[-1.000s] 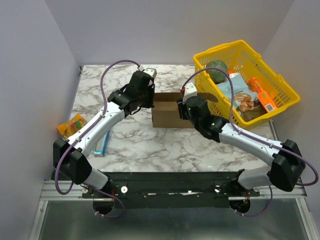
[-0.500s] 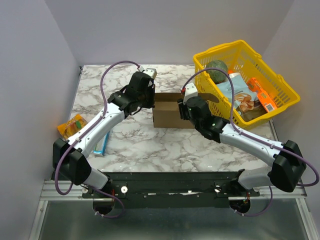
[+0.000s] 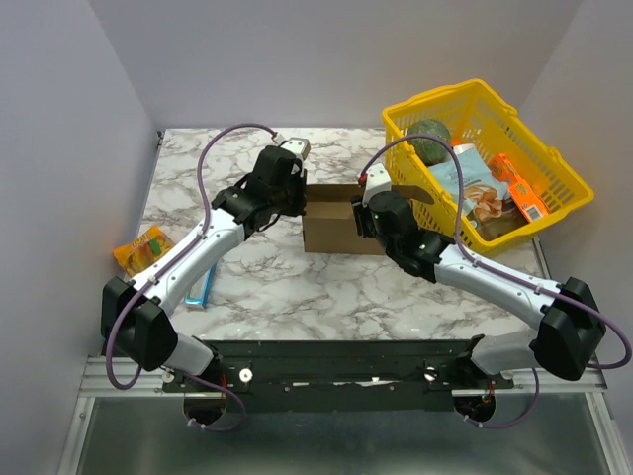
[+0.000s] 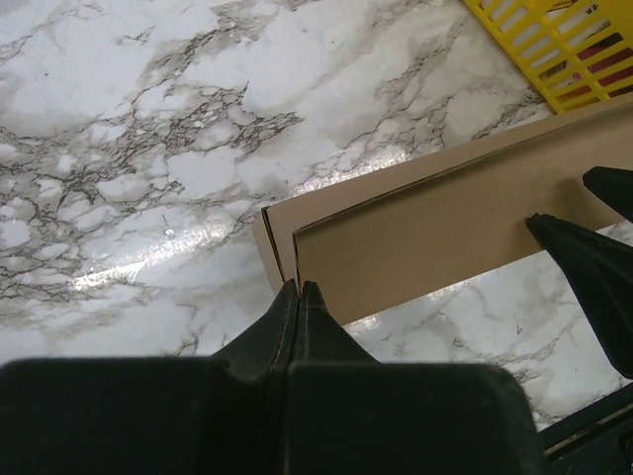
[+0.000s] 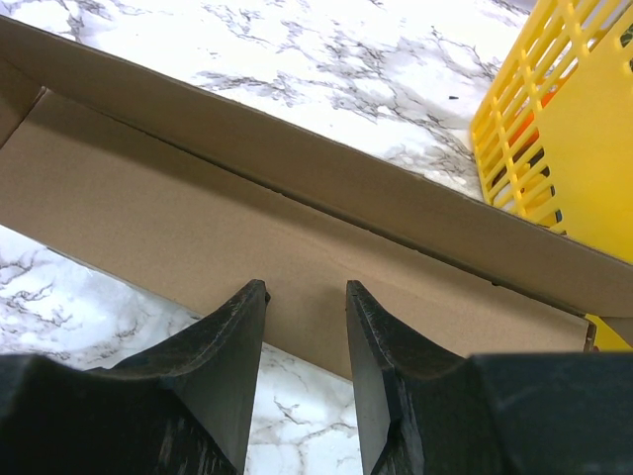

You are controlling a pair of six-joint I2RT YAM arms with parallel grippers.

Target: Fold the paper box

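Here the left hand (image 4: 299,289) grips a corner of the paper box (image 4: 435,233).

I work in a lab test cell — plain grey walls (image 3: 69,148) box a marble-patterned table (image 3: 297,287), aluminium rail (image 3: 94,374) along its near edge.

Small moves only. In the top view the left arm (image 3: 203,247) shuffles: its big shoulder block at the lower left slides a touch further left and down, and the forearm leans with it. Up at the wrist, the housing behind the left gripper (image 3: 299,200) rolls slightly toward the lower left of the frame, and the purple cable loop above it sags a shade. On the lower right, the right arm (image 3: 495,277) keeps its elbow block still.
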